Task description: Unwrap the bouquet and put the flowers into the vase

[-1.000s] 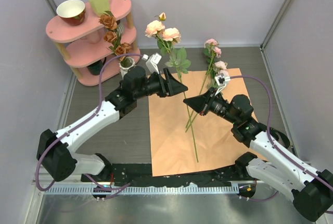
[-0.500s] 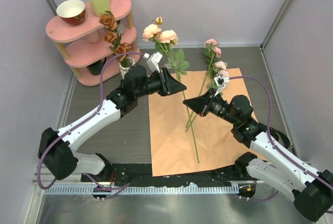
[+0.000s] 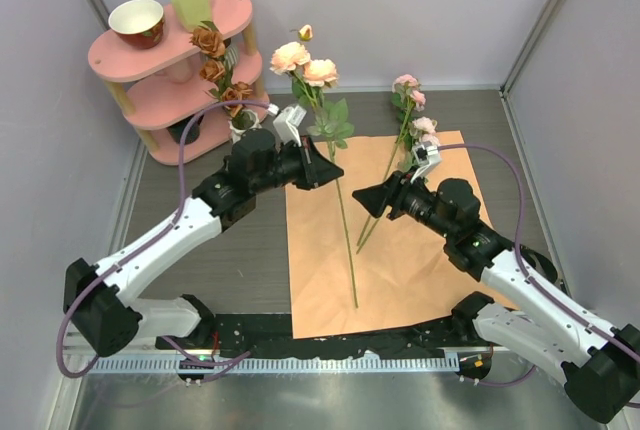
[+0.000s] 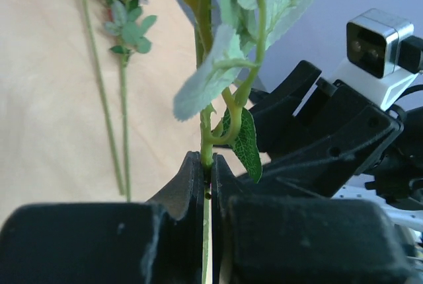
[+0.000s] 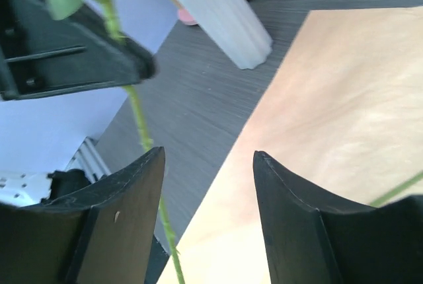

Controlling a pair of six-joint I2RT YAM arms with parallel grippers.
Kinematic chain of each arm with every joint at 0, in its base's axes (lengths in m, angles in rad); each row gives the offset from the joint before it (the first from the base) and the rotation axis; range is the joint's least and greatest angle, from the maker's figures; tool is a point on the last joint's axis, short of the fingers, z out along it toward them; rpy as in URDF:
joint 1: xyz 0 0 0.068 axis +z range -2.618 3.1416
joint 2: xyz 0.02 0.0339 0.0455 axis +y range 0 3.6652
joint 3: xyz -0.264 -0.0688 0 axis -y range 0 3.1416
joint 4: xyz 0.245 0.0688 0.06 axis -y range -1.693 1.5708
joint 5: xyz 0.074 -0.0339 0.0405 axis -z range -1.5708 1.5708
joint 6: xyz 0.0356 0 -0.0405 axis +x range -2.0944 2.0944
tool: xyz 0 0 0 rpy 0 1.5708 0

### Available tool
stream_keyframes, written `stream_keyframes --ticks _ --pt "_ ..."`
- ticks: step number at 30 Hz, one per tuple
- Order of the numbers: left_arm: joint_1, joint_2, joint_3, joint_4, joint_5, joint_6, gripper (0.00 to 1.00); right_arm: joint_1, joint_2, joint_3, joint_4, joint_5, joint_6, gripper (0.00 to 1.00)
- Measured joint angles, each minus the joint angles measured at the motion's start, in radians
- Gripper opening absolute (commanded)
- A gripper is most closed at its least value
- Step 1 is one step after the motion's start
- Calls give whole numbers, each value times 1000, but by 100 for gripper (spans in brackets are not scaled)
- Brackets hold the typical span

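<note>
Holding the peach rose spray [image 3: 305, 62] by its stem, I had the left jaws clenched tight just under the lowest leaves. The heads were up in the air and the long tail of the stem hung over the wrapping paper [image 3: 420, 270]; whether its tip touched I could not tell. The right jaws stood released just right of that stem, gripping nothing.

The unwrapping looked done to me: the paper lay flat on the table [image 3: 250, 280], tan side up. The rust roses [image 3: 211, 43] already stood in the white ribbed vase [image 5: 218, 16], which sat at the far left by the pink shelf [image 3: 160, 60], just beyond the left arm. I judged one bunch in, one in hand and one to go, since the pink roses [image 3: 408, 87] lay across the paper's far right edge, apart from both arms.

What remained was carrying the peach spray left to the vase, feeding its stem in beside the rust ones, then fetching the pink stems.
</note>
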Motion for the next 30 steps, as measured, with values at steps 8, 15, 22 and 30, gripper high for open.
stream_keyframes --ticks 8,15,22,30 --pt "0 -156 29 -225 -290 229 0 0 21 17 -104 121 -23 62" --pt "21 -161 312 -314 -594 459 0 0 31 35 -136 144 -23 62" --pt "149 -57 642 -307 -692 557 0 0 31 56 -150 157 -23 62" --pt "192 24 782 -299 -737 677 0 0 30 72 -182 166 -27 62"
